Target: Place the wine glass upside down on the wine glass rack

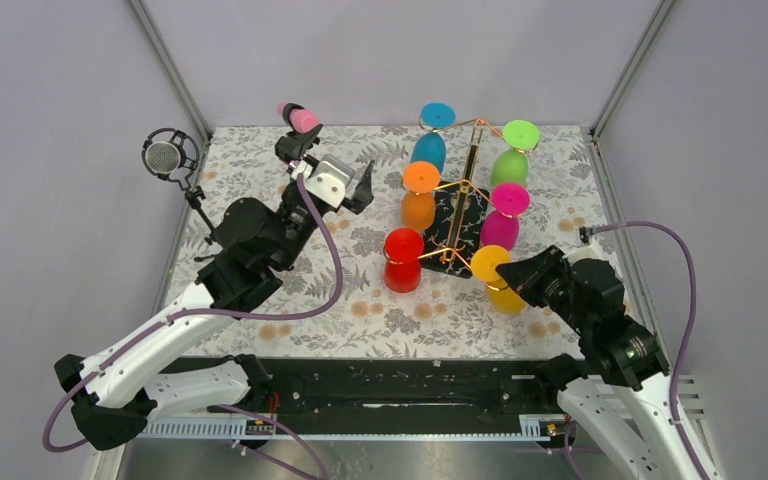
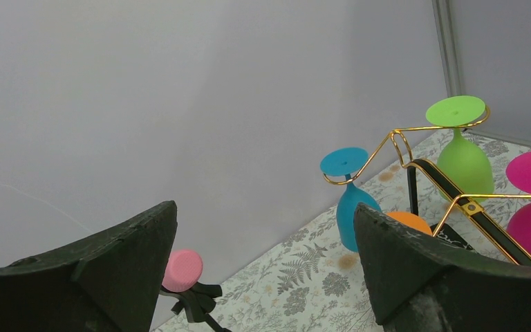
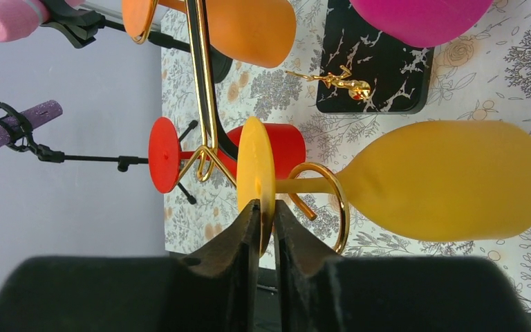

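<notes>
Over the floral worktop [image 1: 360,320] we see the jaws of the nearer right arm [image 1: 580,295] pinched narrow on the foot of the yellow wine glass [image 3: 449,181], upright bowl-down, stem inside a loop of the wine glass rack [image 1: 457,186], while the left arm [image 1: 250,240] holds its jaws wide and empty.

No text, label, brand, number or sign readable in any view. White marks on black rack base [image 3: 387,69] seen as veining only; no lettering made out.
</notes>
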Controlling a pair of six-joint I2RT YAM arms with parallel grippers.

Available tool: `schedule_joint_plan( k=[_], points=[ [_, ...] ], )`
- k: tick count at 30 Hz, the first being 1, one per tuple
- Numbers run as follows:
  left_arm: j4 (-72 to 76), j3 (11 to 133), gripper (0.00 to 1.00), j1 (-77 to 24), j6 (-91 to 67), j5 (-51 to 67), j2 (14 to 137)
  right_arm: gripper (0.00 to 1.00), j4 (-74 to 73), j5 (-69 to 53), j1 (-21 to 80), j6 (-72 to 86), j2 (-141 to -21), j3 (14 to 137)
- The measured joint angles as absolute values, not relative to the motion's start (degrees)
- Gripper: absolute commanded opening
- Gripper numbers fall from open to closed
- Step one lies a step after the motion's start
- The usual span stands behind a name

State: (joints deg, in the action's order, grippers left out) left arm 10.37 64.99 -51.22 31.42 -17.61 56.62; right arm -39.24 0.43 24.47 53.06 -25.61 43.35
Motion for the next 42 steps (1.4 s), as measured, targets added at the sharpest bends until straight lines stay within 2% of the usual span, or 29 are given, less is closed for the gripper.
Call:
schedule_joint_plan(
  k=[5, 11, 32, 40, 42],
  points=[
    [10.3, 65.0, 0.99, -51.2, 31.4, -17.6, 56.6, 0.29, -39.2, 1.5, 24.5, 52.9, -24.6, 43.0],
    [10.0, 65.0, 0.99, -51.2, 31.2, -17.2, 56.6, 0.43, -39.4, 4.2, 24.5, 51.4, -22.9, 43.2],
    [6.7, 65.9, 0.99, -51.2, 28.4, -16.7, 56.8, 0.46, -43.5, 13.9, 24.5, 43.9, -21.4, 47.4],
    [-4.4, 76.7, 0.99, -50.2, 20.4, -20.4, 60.8, 0.66, -42.0, 16.1, 24.5, 39.1, -21.4, 49.3],
    [-6.8, 77.3, 0.99, -49.8, 18.8, -21.3, 61.0, 0.75, -40.3, 16.4, 24.5, 37.3, -21.2, 49.3]
  ],
)
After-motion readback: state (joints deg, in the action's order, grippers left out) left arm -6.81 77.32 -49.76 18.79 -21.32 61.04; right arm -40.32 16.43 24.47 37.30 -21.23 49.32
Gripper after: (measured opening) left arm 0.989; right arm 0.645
